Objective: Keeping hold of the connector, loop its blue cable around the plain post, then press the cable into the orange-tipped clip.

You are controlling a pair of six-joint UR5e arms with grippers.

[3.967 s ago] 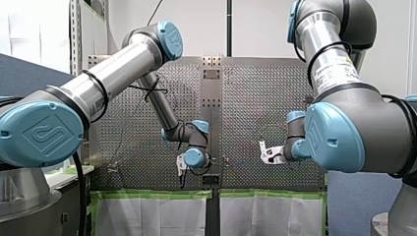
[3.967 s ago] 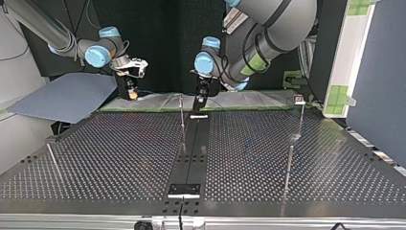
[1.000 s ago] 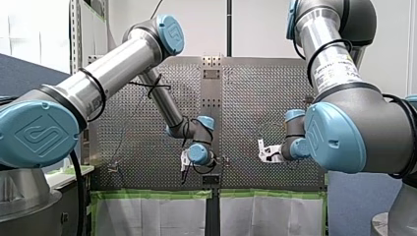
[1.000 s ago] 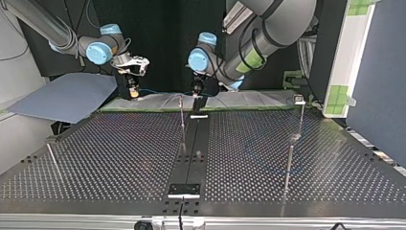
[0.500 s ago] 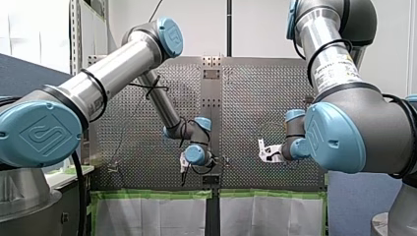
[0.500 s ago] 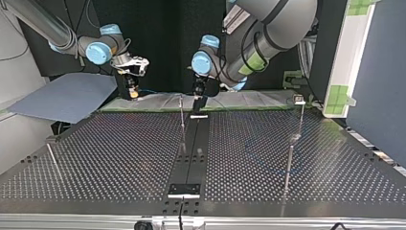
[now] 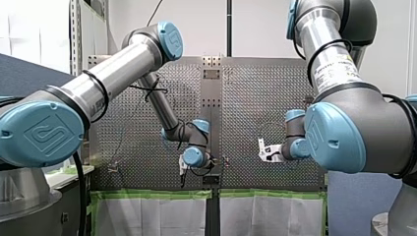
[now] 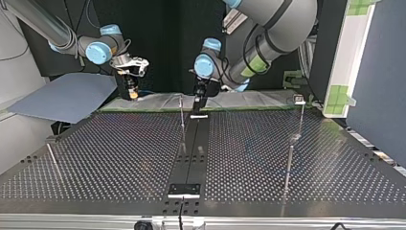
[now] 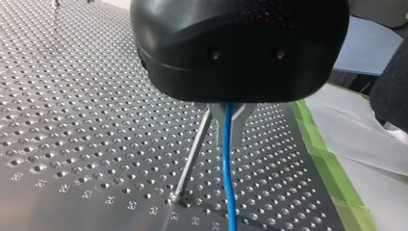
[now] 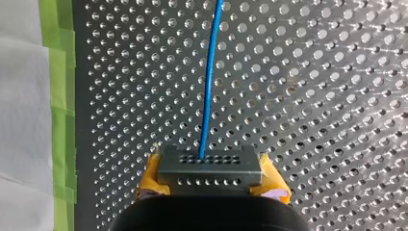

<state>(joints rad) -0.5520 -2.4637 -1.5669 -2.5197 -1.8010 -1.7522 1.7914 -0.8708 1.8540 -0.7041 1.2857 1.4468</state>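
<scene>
Blue cable (image 9: 227, 168) — far end unseen.

A robotics laboratory is shown, arranged as a test cell. The left arm of silver tubing with pale blue joint caps (image 7: 113, 73) and the matching right arm (image 7: 339, 98) are mounted at a broad perforated metal counter (image 8: 119, 158). The counter's hole rows are marked with small printed numbers (image 9: 86, 194), and thin metal posts (image 8: 182, 117) are set into it. One edge is lined with bright green tape (image 7: 147, 194) above white sheeting (image 7: 147, 216). The cell is enclosed by a black backdrop (image 8: 163, 38) and a grey-blue partition panel (image 8: 378, 86).
</scene>
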